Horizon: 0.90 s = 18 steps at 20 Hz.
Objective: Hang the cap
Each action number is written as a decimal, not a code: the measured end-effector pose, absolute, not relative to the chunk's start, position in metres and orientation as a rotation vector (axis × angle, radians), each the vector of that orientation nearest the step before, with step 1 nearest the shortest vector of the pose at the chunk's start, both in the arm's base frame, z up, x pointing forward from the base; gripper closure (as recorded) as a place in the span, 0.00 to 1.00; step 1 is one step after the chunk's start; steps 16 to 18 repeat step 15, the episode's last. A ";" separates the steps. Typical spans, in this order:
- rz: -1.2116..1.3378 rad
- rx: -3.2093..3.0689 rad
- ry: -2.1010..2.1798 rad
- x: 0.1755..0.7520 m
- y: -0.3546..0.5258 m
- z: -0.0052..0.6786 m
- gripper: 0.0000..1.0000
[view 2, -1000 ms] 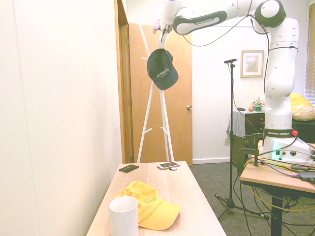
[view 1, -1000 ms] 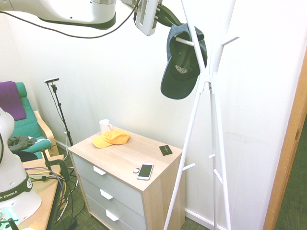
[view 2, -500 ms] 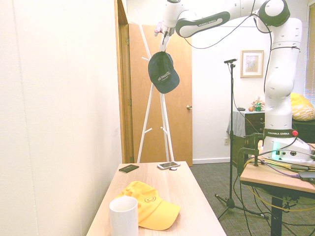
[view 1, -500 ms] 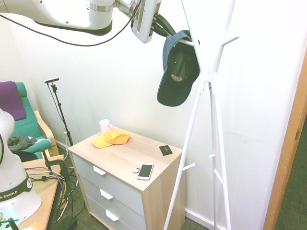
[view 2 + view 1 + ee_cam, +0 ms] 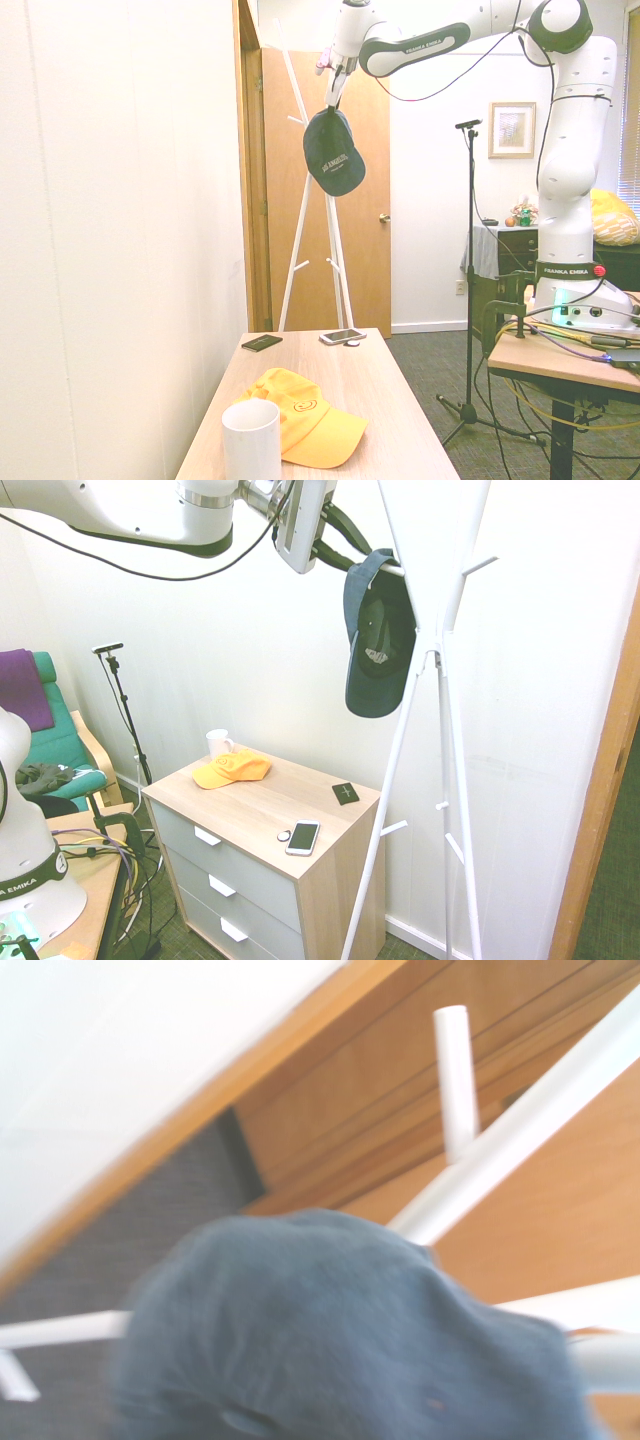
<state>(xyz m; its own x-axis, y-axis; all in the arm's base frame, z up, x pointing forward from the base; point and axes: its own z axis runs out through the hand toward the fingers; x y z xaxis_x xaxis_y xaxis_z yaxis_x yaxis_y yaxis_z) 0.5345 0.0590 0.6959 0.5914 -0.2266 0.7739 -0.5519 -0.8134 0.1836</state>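
White-walled room with a wooden door; a light-wood dresser (image 5: pixel 262 815) sits at lower centre of the first exterior view. Coat rack (image 5: pixel 438 730), white, stands right of the dresser, its poles crossing near the top. Cap (image 5: pixel 378 630), dark navy, hangs from an upper peg (image 5: pixel 392 569) of the rack at upper centre, brim pointing down; pale lettering shows in the second exterior view (image 5: pixel 334 152). Gripper (image 5: pixel 350 542) sits just left of the cap's top, fingers close to the fabric; they are spread, not gripping. On the dresser: yellow cap (image 5: pixel 231 769), white mug (image 5: pixel 218 744), phone (image 5: pixel 303 837), small dark card (image 5: pixel 345 793).
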 end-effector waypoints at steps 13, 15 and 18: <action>0.336 3.097 -0.834 0.485 0.132 0.669 0.00; 0.230 3.096 -0.862 0.491 0.131 0.660 0.00; 0.230 3.096 -0.862 0.491 0.131 0.660 0.00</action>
